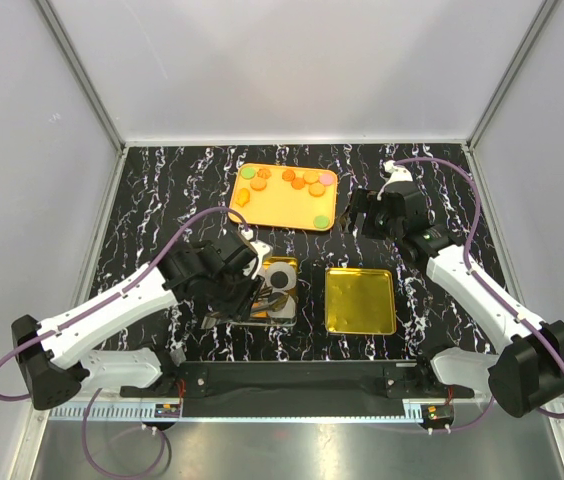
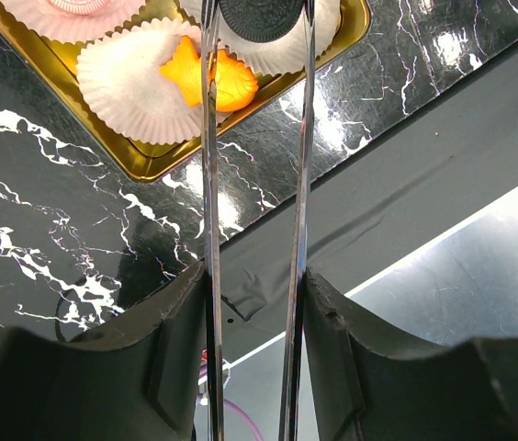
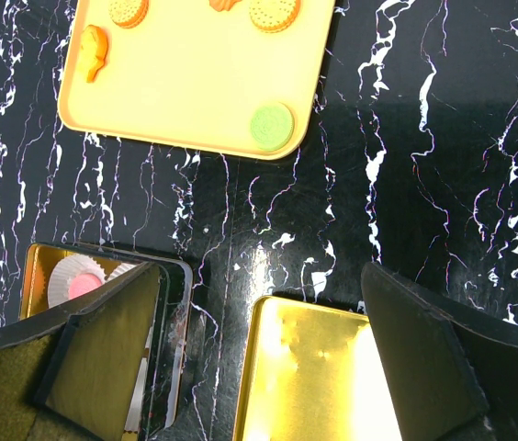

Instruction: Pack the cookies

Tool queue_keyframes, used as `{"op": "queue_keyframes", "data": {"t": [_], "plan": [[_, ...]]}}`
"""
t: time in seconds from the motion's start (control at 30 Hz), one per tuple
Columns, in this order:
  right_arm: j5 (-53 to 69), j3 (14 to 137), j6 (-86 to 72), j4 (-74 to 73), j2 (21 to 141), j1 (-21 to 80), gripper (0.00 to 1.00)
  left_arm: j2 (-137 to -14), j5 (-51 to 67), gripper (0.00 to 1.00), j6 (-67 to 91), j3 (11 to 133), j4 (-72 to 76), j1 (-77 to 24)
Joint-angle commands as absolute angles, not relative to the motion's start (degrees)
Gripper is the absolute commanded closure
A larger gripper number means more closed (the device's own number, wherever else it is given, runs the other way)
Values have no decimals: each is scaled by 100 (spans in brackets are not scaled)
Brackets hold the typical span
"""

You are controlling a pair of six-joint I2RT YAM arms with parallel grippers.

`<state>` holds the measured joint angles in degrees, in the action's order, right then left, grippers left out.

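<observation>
Several orange, green and pink cookies (image 1: 302, 181) lie on the orange tray (image 1: 287, 205). My left gripper (image 1: 237, 275) is shut on metal tongs (image 2: 208, 184), whose blades pinch a black cookie (image 2: 261, 18) over a white paper cup in the gold tin (image 2: 140, 161). An orange cookie (image 2: 211, 78) lies in another cup (image 2: 130, 92), and a pink cookie (image 2: 80, 5) in a third. My right gripper (image 1: 372, 215) is open and empty above the table, right of the tray. Its wrist view shows a green cookie (image 3: 271, 125) on the tray's near corner.
A gold lid (image 1: 360, 300) lies right of the tin (image 1: 262, 320), and also shows in the right wrist view (image 3: 314, 377). The table is black marble with white walls around. A black bar and a metal ledge (image 2: 479, 276) run along the near edge.
</observation>
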<state>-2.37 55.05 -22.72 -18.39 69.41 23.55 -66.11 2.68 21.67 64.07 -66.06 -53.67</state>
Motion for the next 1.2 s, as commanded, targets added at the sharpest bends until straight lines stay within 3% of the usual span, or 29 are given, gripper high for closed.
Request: {"op": "queue_keyframes", "data": {"t": [0.0, 0.6, 0.9, 1.03, 1.17], "plan": [[-325, 5643, -2188, -1740, 6855, 2329, 0, -6583, 352, 53, 2197, 6416, -6425, -5396], [-325, 5651, -2197, -1758, 6838, 2329, 0, -6442, 325, 50, 2250, 6530, -6495, -5405], [-290, 5669, -2197, -1749, 6847, 2329, 0, -6460, -421, 51, 2373, 7521, -6653, -5300], [-185, 5695, -2215, -1758, 6838, 2329, 0, -6671, -844, 51, 2268, 7979, -6479, -4581], [-88, 5695, -2241, -1740, 6812, 2329, 0, -6934, -1019, 51, 2074, 8235, -5829, -3090]]}}
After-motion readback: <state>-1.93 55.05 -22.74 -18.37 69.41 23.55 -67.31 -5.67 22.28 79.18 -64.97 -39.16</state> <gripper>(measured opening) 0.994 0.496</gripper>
